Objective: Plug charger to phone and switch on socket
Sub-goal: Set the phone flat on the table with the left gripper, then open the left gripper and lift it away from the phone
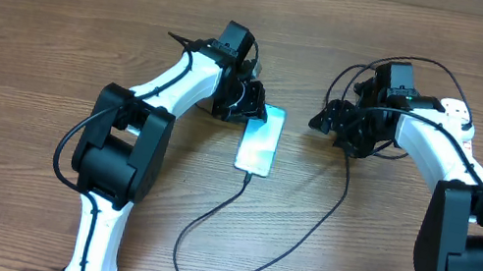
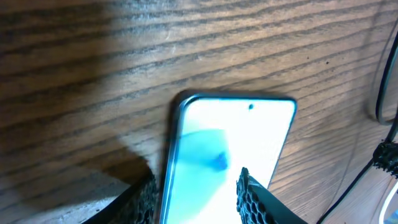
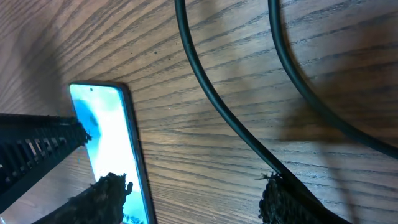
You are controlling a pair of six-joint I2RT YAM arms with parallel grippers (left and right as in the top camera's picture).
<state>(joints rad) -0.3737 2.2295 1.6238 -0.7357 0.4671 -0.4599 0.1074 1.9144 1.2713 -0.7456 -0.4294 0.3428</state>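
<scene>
Wooden table bears phone, charger at its end; left tool, right tool both spread.

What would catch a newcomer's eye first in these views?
The lit blue phone stands out first, lying flat on the wooden table between the two arms, with the left gripper over its far end. Next is the black cable, which loops from the phone's near end toward the front edge and back up toward the right gripper.
</scene>
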